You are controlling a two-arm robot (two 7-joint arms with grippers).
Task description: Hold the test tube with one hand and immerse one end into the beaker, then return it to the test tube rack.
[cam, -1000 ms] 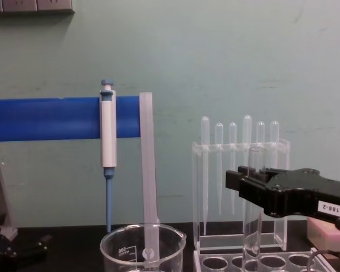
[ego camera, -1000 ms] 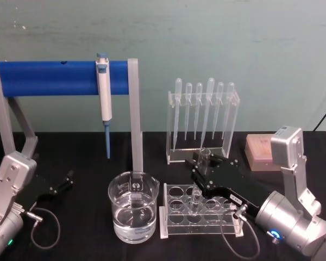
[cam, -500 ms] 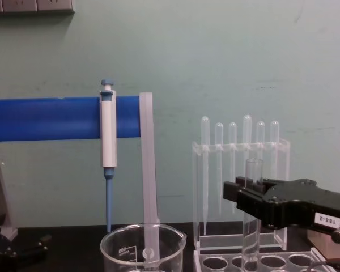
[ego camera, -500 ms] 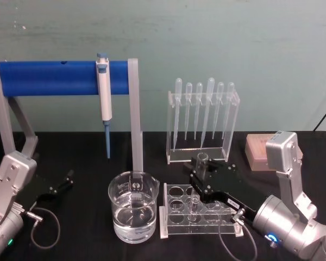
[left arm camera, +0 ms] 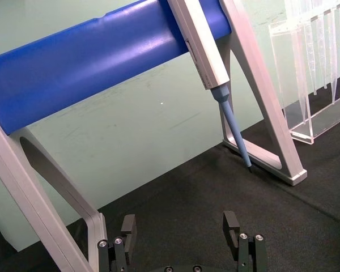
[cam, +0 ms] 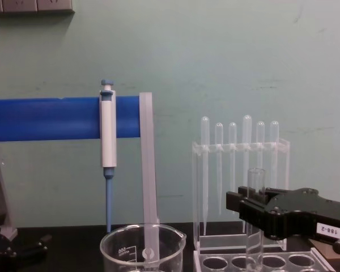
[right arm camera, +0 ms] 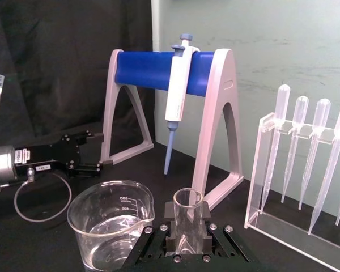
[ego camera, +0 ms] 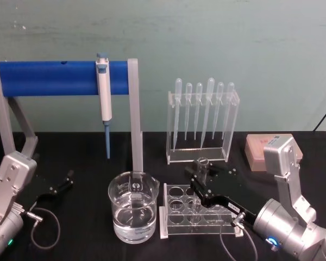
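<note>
Tube going home into the rack

Right end effector [cam: 250, 203] clamps the clear round-bottomed glass test tube [cam: 255, 181] upright over the clear acrylic rack [ego camera: 201, 215], the wide water-filled glass beaker [ego camera: 133, 213] beside it; releasing remains. Left end effector [left arm camera: 182, 235] idles apart.

Both arms are silver-grey with boxy joints; each black flat claw [ego camera: 198, 176] [ego camera: 62, 182] trails a thin grey cable; the right one bears a white number label.

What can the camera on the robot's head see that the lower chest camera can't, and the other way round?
Head view alone: the water in the beaker, the whole test tube rack and the left gripper, jaws open, parked on the table. Chest view alone: the right gripper from the side, with its white number label. Both: the test tube in its jaws, pipettes and pipettor.
</note>
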